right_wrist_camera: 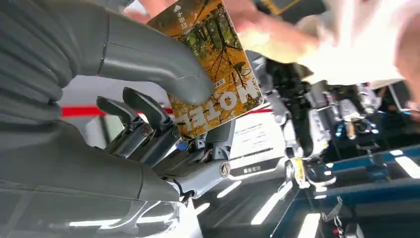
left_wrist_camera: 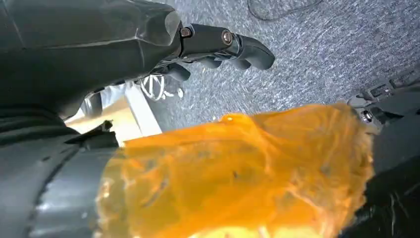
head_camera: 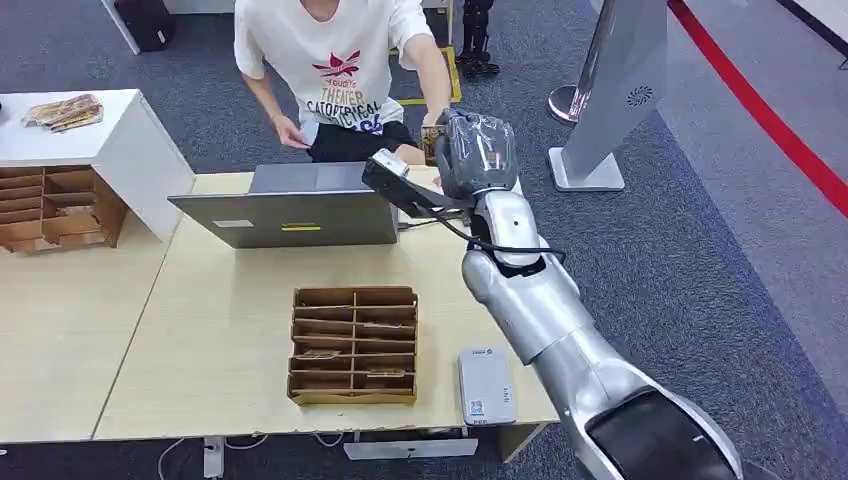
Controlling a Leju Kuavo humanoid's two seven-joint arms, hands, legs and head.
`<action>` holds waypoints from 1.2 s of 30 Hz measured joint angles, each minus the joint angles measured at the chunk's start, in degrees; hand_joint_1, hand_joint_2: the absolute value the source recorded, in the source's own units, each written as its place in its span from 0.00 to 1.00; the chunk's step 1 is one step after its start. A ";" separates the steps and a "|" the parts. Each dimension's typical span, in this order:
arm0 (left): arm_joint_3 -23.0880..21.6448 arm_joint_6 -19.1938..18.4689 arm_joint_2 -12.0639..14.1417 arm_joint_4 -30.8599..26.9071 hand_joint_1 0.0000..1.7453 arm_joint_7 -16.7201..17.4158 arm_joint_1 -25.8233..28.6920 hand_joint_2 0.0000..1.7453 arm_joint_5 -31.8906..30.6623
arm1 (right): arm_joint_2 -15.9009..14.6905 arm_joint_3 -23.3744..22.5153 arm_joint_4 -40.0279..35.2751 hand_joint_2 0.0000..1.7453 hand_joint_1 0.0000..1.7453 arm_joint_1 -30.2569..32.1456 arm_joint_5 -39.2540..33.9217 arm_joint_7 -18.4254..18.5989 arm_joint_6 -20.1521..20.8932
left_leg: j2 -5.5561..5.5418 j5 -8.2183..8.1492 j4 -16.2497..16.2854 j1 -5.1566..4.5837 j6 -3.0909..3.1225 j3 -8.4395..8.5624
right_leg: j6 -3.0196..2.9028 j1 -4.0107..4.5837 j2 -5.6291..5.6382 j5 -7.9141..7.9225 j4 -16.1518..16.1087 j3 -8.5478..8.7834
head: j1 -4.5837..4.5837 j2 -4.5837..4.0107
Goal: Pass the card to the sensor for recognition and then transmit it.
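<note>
**Card held out across the bench, ready to change hands**

The right hand (head_camera: pixel 472 150) is stretched out toward twelve o'clock, past the far edge of the bench (head_camera: pixel 230 330), and it pinches the card (right_wrist_camera: pixel 213 64) between the thick grey thumb and the darker fingers (right_wrist_camera: pixel 148 111), which are clamped on its lower half. A person (head_camera: pixel 335 70) sits just beyond; that person's hand (head_camera: pixel 432 125) is right at the card, though I cannot tell whether it grips it yet.

To my eye the handover is the step in hand. Done well, it means keeping the arm steady, the card's free end toward the person, and loosening the pinch only once the far end is firmly taken; a thin, glossy card will slip if let go early.

The card is flat, stiff-looking and shiny, printed with yellow autumn trees. The sensor (head_camera: pixel 486 385), a small white rounded box, lies near the bench's six o'clock edge, just beside a brown compartmented card rack (head_camera: pixel 354 345). A grey laptop (head_camera: pixel 290 205) stands at eleven o'clock from the rack. The left hand (left_wrist_camera: pixel 218 47) hangs over grey carpet, its dark fingers held open around nothing.
</note>
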 joint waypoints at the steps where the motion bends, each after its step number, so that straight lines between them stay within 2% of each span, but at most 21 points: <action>1: -0.15 -0.09 0.00 0.00 0.00 0.00 -0.04 0.00 0.00 | 0.04 -0.02 1.52 1.00 1.00 -0.64 1.00 0.52 -0.02 | 0.00 0.00 0.00 0.00 0.00 0.00 | 0.00 0.00 0.00 0.00 0.00 0.00 | 0.00 0.00; 6: -1.31 -0.15 -0.02 0.00 0.00 0.04 -0.11 0.00 -0.02 | 0.42 -0.37 5.77 1.00 1.00 -2.50 2.12 1.68 -0.02 | 0.00 0.00 0.01 0.00 0.00 0.00 | 0.00 0.00 0.00 0.00 0.00 -0.01 | 0.00 0.00; 7: -1.44 -0.15 -0.02 0.00 0.00 0.04 -0.14 0.00 -0.02 | 0.44 -0.48 6.44 1.00 0.82 -2.86 2.12 1.77 -0.04 | 0.00 0.00 0.01 0.00 0.00 0.00 | 0.00 0.00 0.00 0.00 0.00 -0.01 | 0.00 0.00; 8: -1.51 -0.15 -0.04 0.00 0.00 0.04 -0.16 0.00 0.00 | 0.50 -0.55 7.12 1.00 0.82 -3.11 2.18 1.79 -0.04 | 0.00 0.00 0.01 0.00 0.00 0.00 | 0.00 0.00 0.00 0.00 0.00 -0.01 | 0.00 0.00; 9: -1.55 -0.15 -0.04 0.00 0.00 0.04 -0.15 0.00 0.00 | 0.57 -0.68 7.58 1.00 0.00 -3.18 2.24 1.77 -0.02 | 0.00 0.00 0.01 0.00 0.00 -0.01 | 0.00 0.00 0.00 0.00 0.00 -0.02 | 0.00 0.00; 12: -1.68 -0.15 -0.04 0.00 0.00 0.11 -0.16 0.00 0.20 | 0.83 -0.79 8.50 1.00 0.00 -3.21 2.11 1.24 1.01 | 0.01 0.00 0.01 0.00 0.00 -0.01 | 0.00 0.00 0.01 0.00 0.00 -0.03 | 0.00 0.00; 17: -1.75 -0.15 -0.09 0.00 0.00 0.24 -0.17 0.00 0.87 | 1.40 -2.10 9.06 1.00 0.00 -2.88 -0.29 -1.97 2.14 | 0.01 0.00 0.01 0.00 0.00 -0.03 | 0.00 0.00 0.01 -0.01 0.00 -0.05 | 0.00 0.00; 22: -1.77 0.31 -0.09 0.00 0.00 0.17 -0.09 0.00 2.27 | 2.54 -3.94 6.19 1.00 0.00 0.37 -6.46 -8.45 2.06 | 0.01 -0.01 0.01 0.01 0.00 -0.03 | 0.00 0.01 0.01 -0.01 0.00 -0.05 | 0.00 0.00; 26: -1.77 0.92 -0.09 0.00 0.00 -0.20 0.12 0.00 4.07 | 3.65 -4.55 -2.07 1.00 0.00 6.41 -15.14 -13.49 2.65 | 0.01 -0.02 0.00 0.01 -0.01 -0.03 | 0.01 0.01 0.01 -0.05 0.00 -0.06 | 0.00 0.00; 28: -1.75 1.42 -0.09 0.02 0.00 -0.85 0.40 0.00 5.29 | 3.96 -4.22 -8.87 1.00 0.00 10.91 -20.47 -15.66 3.06 | 0.00 -0.05 0.00 0.01 0.01 -0.04 | 0.01 0.01 0.00 -0.09 0.00 -0.06 | 0.00 0.00; 33: -1.73 2.53 0.02 0.00 0.00 -2.56 1.59 0.00 8.28 | 3.39 -0.48 -26.79 1.00 0.00 23.54 -30.03 -17.79 2.10 | 0.00 -0.21 -0.01 0.01 -0.02 -0.04 | 0.08 0.01 0.01 -0.21 -0.02 -0.08 | -0.02 0.00; 36: -1.55 3.02 0.09 0.02 0.00 -3.08 2.27 0.00 9.40 | 2.06 1.59 -34.01 1.00 0.00 29.92 -33.24 -19.19 1.47 | 0.00 -0.25 -0.01 0.00 -0.03 -0.06 | 0.09 0.01 0.00 -0.23 -0.03 -0.08 | 0.02 0.00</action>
